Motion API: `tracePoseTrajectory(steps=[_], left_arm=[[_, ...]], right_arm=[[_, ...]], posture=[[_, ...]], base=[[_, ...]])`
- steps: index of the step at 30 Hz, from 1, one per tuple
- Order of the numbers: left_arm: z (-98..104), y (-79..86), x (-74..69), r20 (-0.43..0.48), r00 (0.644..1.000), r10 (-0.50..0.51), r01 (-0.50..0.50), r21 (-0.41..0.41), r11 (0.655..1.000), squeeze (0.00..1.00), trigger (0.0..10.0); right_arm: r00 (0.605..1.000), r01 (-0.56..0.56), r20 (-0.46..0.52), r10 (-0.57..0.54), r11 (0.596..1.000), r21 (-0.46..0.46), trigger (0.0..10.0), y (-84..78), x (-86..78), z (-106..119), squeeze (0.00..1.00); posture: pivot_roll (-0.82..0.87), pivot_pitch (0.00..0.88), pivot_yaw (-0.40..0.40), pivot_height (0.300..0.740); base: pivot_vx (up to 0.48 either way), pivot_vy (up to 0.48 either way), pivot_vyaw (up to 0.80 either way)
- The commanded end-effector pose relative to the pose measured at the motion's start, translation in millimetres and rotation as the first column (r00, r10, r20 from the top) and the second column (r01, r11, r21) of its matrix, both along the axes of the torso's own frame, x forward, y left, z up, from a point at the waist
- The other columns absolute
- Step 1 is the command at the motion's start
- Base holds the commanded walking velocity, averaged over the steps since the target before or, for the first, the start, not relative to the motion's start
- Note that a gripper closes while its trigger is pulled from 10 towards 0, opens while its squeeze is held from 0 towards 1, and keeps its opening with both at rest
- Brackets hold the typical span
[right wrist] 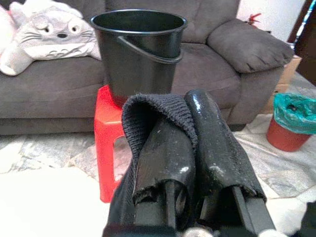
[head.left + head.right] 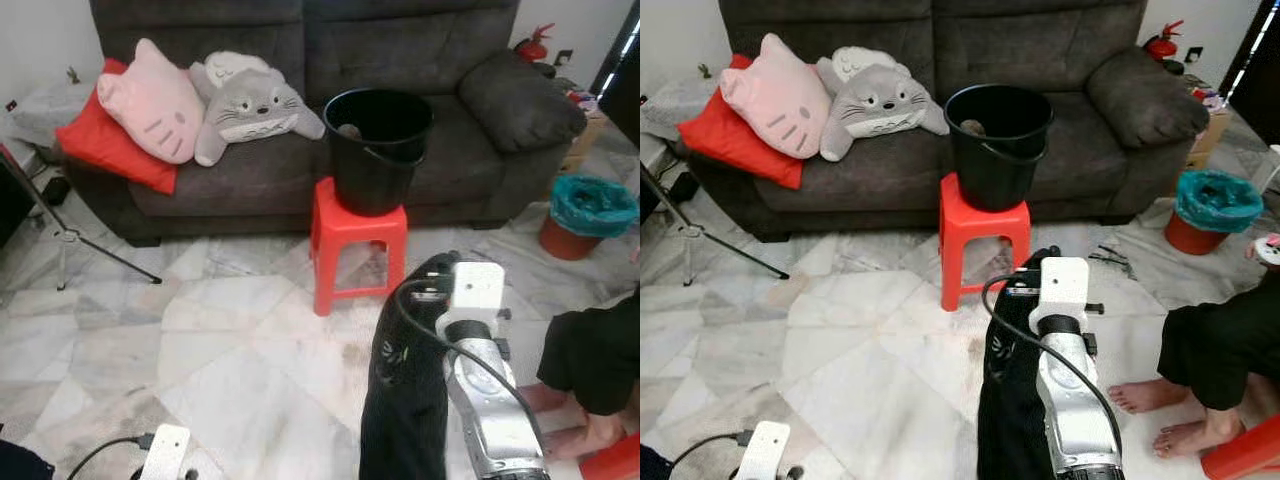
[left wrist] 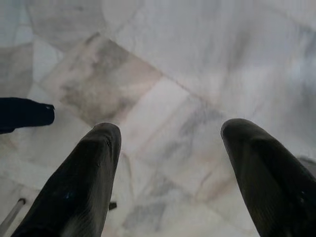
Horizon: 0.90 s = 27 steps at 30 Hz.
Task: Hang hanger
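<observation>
Right wrist view: dark knit garment (image 1: 158, 111) between right end effector (image 1: 190, 143) fingers.

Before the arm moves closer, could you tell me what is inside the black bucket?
Inside the black bucket, one small brownish lump shows near the left wall; its identity is unclear. The near wall hides the bottom.

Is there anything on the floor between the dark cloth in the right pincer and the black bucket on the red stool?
Nothing visible. The right pincer is shut on the dark cloth, and only bare marble floor lies before the red stool with the black bucket.
</observation>
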<state>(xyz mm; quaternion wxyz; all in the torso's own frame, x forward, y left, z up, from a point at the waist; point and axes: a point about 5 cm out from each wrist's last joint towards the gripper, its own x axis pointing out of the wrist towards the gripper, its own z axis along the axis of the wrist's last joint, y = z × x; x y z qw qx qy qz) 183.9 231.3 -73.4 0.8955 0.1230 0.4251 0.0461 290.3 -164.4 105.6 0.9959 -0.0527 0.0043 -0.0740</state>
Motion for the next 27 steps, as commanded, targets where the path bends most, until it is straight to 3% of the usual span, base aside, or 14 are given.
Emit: tracePoseTrajectory(steps=[1, 7, 12, 13, 19, 20, 21, 22, 23, 25, 27], left_arm=[[2.4, 5.2, 1.3, 0.025, 0.999, 0.031, -0.031, 0.004, 1.0, 0.0, 10.0], [18.7, 10.1, 23.7, 0.162, 0.985, 0.059, -0.057, -0.017, 0.998, 0.0, 10.0], [39.3, 5.3, 48.0, 0.331, 0.943, 0.041, -0.027, -0.048, 0.998, 0.0, 10.0], [39.3, 5.3, 48.0, 0.331, 0.943, 0.041, -0.027, -0.048, 0.998, 0.0, 10.0], [72.3, -8.8, 70.3, 0.573, 0.819, 0.03, 0.022, -0.084, 0.996, 0.0, 10.0], [79.8, -11.1, 73.7, 0.611, 0.791, 0.032, 0.033, -0.096, 0.995, 0.0, 10.0], [96.5, -15.8, 80.1, 0.68, 0.732, 0.035, 0.066, -0.122, 0.99, 0.0, 10.0], [107.5, -18.7, 84.0, 0.718, 0.696, 0.034, 0.091, -0.135, 0.987, 0.0, 10.0], [123.9, -23.2, 88.7, 0.764, 0.645, 0.025, 0.129, -0.141, 0.982, 0.0, 10.0], [147.9, -34.3, 94.1, 0.817, 0.576, -0.025, 0.215, -0.123, 0.969, 0.0, 10.0], [153.7, -41.6, 93.3, 0.826, 0.557, -0.079, 0.267, -0.088, 0.96, 0.0, 10.0]], right_arm=[[0.999, 0.014, 0.048, -0.014, 1.0, 0.007, 10.0, 0.2, -0.4, 7.9, 0.0], [0.993, 0.043, 0.113, -0.041, 0.999, -0.017, 10.0, -2.6, -1.8, 22.2, 0.0], [0.987, 0.062, 0.154, -0.053, 0.997, -0.055, 10.0, -2.6, -5.4, 29.5, 0.0], [0.987, 0.062, 0.154, -0.053, 0.997, -0.055, 10.0, -2.6, -5.4, 29.5, 0.0], [0.987, 0.059, 0.152, -0.051, 0.997, -0.052, 10.0, -3.3, -12.0, 29.2, 0.0], [0.989, 0.063, 0.138, -0.055, 0.996, -0.056, 10.0, -4.8, -14.1, 25.4, 0.0], [0.992, 0.068, 0.113, -0.06, 0.996, -0.063, 10.0, -7.4, -17.7, 19.1, 0.0], [0.993, 0.068, 0.104, -0.061, 0.995, -0.066, 10.0, -8.3, -19.2, 16.8, 0.0], [0.993, 0.069, 0.096, -0.062, 0.995, -0.071, 10.0, -9.7, -20.8, 14.7, 0.0], [0.994, 0.07, 0.089, -0.063, 0.995, -0.077, 10.0, -11.8, -20.7, 14.1, 0.0], [0.994, 0.068, 0.088, -0.061, 0.994, -0.081, 10.0, -13.0, -19.7, 14.7, 0.0]], posture=[[-0.1, 0.0, 0.045, 0.74], [-0.1, 0.0, 0.038, 0.74], [-0.1, 0.0, 0.03, 0.74], [-0.1, 0.0, 0.03, 0.74], [-0.1, 0.0, 0.021, 0.74], [-0.1, 0.0, 0.016, 0.74], [-0.1, 0.0, 0.007, 0.74], [-0.1, 0.0, 0.007, 0.74], [-0.09, 0.0, -0.003, 0.74], [-0.08, 0.0, -0.01, 0.74], [-0.08, 0.0, -0.011, 0.74]], base=[[0.0, 0.0, 0.0], [0.0, 0.0, 0.0], [0.0, 0.0, 0.0], [0.0, 0.0, 0.0], [0.0, 0.0, 0.0], [0.0, 0.0, 0.0], [0.0, 0.0, 0.0], [0.0, 0.0, 0.0], [0.0, 0.0, 0.0], [0.0, 0.0, 0.0], [0.0, 0.0, 0.0]])
